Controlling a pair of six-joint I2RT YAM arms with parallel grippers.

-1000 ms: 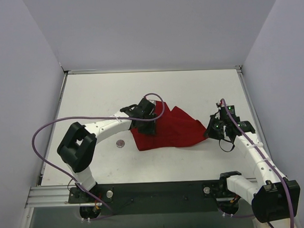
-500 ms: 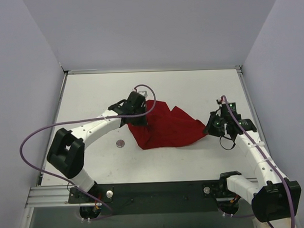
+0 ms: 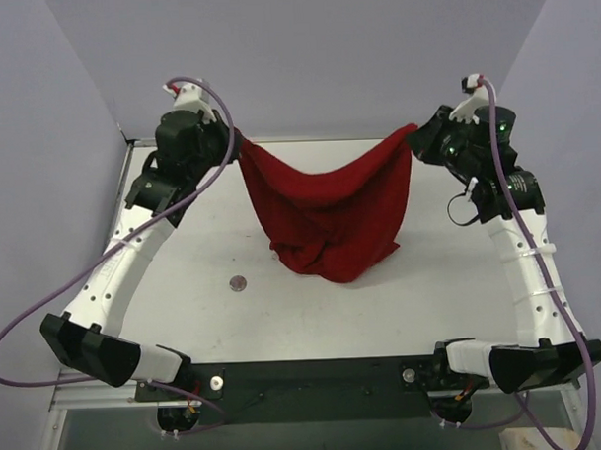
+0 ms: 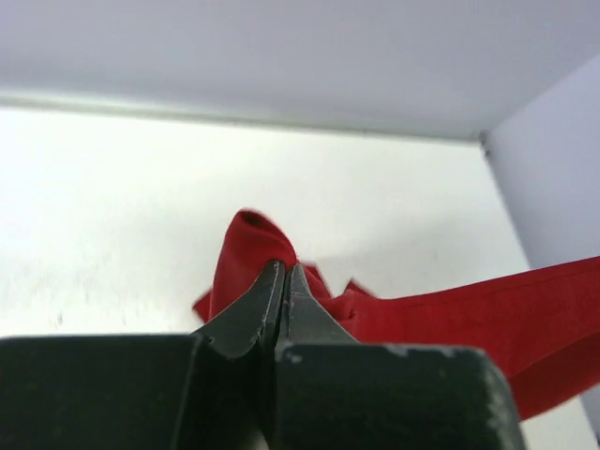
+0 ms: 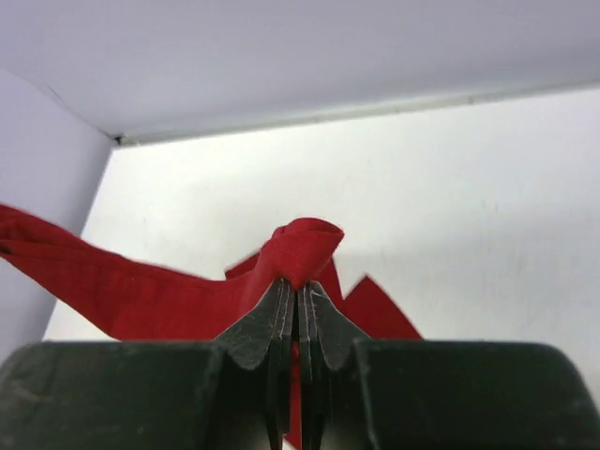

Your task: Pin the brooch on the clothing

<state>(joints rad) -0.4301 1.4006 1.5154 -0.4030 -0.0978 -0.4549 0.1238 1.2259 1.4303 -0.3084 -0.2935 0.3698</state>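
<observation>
Up at roughly 10 o'clock in the top view, the left gripper [image 3: 236, 143] is seen pressed fully together on one corner of the clothing [image 3: 325, 219], and a little tuft of red fabric can be spotted poking out past the tips in the left wrist view. Over at about 2 o'clock, the right gripper [image 3: 416, 132] is clamped the same way on the opposite corner, with a small red fold pinched between its closed tips. So the clothing is strung between the two like a hammock, sagging in the middle. Its bunched-up lower part looks to be resting on the white table [image 3: 182, 219] near the centre, though actual contact can't be confirmed from these angles. The brooch [image 3: 237, 282], a small round disc, is seen lying flat on the table at about 8 o'clock from the bottom folds of the clothing, near them but not touching, and well apart from both grippers.
</observation>
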